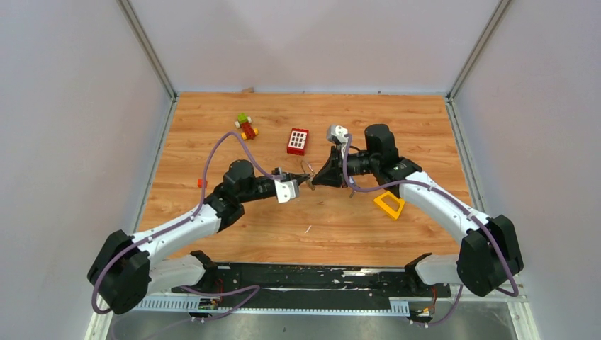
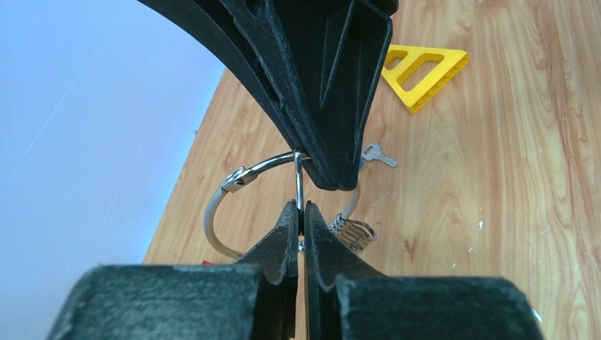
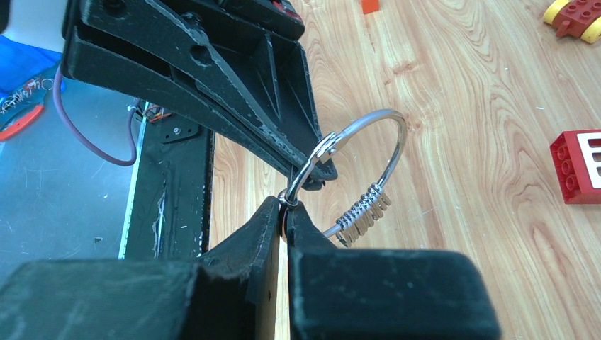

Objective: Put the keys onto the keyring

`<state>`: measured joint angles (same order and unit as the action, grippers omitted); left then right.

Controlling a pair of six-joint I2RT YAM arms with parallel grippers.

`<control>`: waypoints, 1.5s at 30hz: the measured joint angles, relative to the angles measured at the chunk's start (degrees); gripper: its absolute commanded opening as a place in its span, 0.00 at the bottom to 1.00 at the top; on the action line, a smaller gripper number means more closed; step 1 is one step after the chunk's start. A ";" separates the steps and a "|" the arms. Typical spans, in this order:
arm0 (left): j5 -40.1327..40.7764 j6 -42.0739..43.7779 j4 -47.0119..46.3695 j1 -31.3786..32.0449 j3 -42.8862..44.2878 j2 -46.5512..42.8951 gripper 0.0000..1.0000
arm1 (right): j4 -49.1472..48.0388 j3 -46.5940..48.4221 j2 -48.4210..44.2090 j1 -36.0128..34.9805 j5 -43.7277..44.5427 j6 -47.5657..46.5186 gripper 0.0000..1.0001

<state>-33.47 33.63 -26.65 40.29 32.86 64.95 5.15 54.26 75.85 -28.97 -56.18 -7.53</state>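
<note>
Both grippers meet above the table's middle at the keyring (image 1: 307, 170). The silver keyring (image 3: 395, 134) is pinched near its clasp by my right gripper (image 3: 285, 205), which is shut on the wire. Several keys (image 3: 363, 209) hang stacked on the ring's lower arc. My left gripper (image 2: 300, 207) is shut on a thin silver strip that reaches up to the ring (image 2: 220, 205). The strip looks like a key seen edge-on. Another silver key (image 2: 379, 155) lies loose on the wood beyond the right gripper (image 2: 333, 177).
A yellow triangular block (image 1: 389, 204) lies under the right forearm. A red brick (image 1: 298, 141) and a small toy of stacked bricks (image 1: 246, 127) sit further back. A tiny red piece (image 1: 201, 183) lies left of the left arm.
</note>
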 measured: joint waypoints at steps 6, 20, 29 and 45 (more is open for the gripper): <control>0.42 2.36 9.09 0.13 2.25 -3.78 0.00 | 0.24 0.00 0.02 -0.02 0.39 -0.02 0.00; 1.01 1.60 22.73 -0.09 6.71 -5.77 0.00 | 1.46 0.00 1.53 -0.42 1.14 0.00 0.00; 5.11 -8.59 31.08 -0.24 16.72 2.80 0.00 | 1.44 -0.07 1.42 -0.98 10.97 -0.28 0.04; 0.83 -13.90 49.66 -0.02 26.88 6.64 0.00 | 2.10 -1.70 -7.93 -0.83 9.03 -11.82 0.49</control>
<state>-32.64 19.73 23.00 40.27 59.75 71.59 7.25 52.56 67.92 -29.80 -47.16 -19.35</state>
